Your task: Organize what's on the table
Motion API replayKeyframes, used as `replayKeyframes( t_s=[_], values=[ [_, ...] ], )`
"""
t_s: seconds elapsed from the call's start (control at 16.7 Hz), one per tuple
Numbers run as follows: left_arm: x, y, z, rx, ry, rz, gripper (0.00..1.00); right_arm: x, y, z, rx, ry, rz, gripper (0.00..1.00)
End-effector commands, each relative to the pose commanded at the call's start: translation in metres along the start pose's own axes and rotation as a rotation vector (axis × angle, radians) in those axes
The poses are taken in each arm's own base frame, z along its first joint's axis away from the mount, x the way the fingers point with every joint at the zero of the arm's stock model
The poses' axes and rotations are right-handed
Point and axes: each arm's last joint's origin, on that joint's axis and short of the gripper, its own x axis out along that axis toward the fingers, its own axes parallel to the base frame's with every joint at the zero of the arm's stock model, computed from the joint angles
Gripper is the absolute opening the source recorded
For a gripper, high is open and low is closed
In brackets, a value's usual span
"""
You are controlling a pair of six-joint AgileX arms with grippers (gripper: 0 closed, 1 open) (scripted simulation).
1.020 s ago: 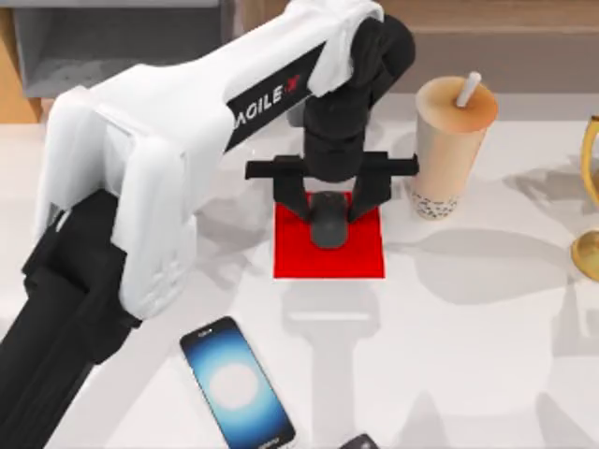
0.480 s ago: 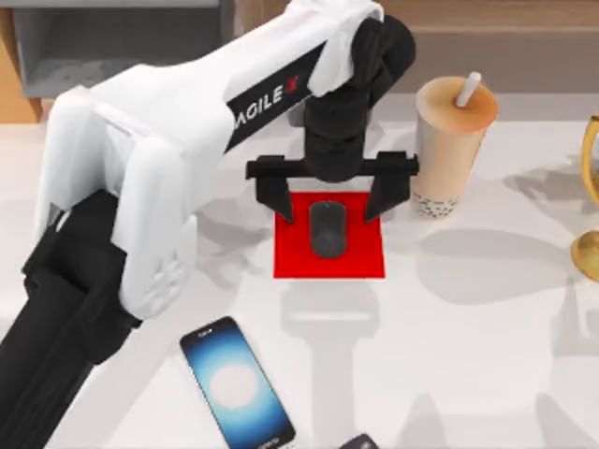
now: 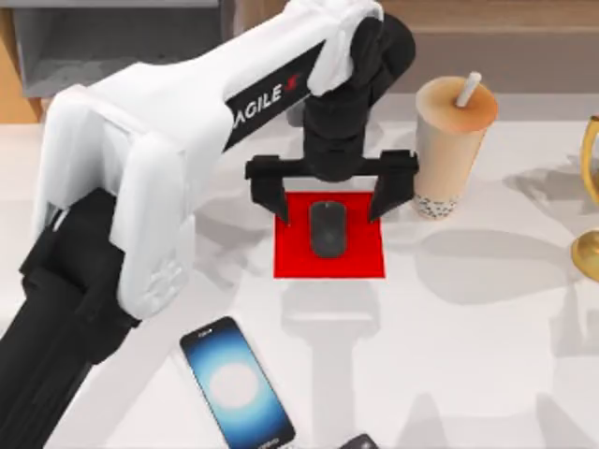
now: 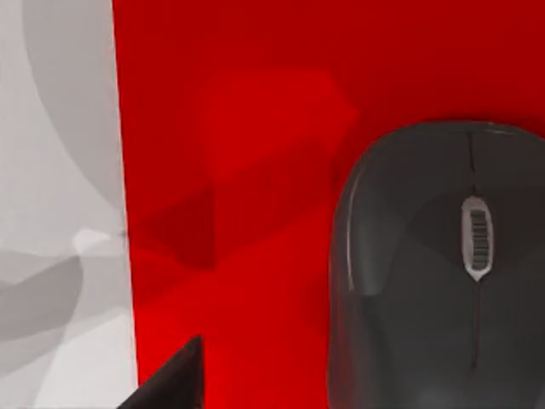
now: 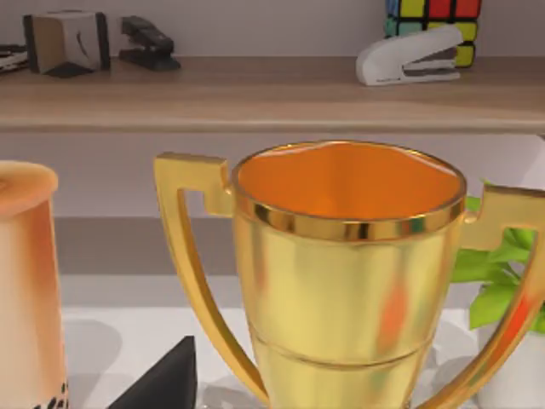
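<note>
White, smooth tabletop (image 3: 487,337) spreads under everything, and the dark grey computer mouse (image 3: 328,228) sits on the flat red square mat (image 3: 360,257) mid-table. I reckon the trick now is lifting my left gripper (image 3: 329,196) straight up, no nudging. Its jaws are spread wide, either side of the mouse, holding nothing. Can't tell how my right gripper's set, near the gold trophy cup (image 5: 349,273).

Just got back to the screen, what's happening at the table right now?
The left hand hovers open over the computer mouse, which lies on the red mat on the white table. Neither finger touches the mouse. A bubble tea cup stands right of the mat, a phone lies nearer the front.
</note>
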Motion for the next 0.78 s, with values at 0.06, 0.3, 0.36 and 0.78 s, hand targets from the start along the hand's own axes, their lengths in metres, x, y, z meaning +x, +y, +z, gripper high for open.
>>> replayKeyframes(
  t_s=[0.06, 0.3, 0.36, 0.78],
  values=[
    [-0.003, 0.002, -0.001, -0.013, -0.001, -0.002, 1.00, 0.000, 0.000, 0.000, 0.000, 0.000, 0.000, 1.00],
    [-0.017, 0.012, -0.016, -0.092, 0.003, -0.005, 1.00, 0.000, 0.000, 0.000, 0.000, 0.000, 0.000, 1.00],
    [-0.022, 0.015, -0.024, -0.116, 0.004, -0.006, 1.00, 0.000, 0.000, 0.000, 0.000, 0.000, 0.000, 1.00],
    [-0.043, 0.049, -0.103, -0.299, 0.004, -0.013, 1.00, 0.000, 0.000, 0.000, 0.000, 0.000, 0.000, 1.00]
  ],
)
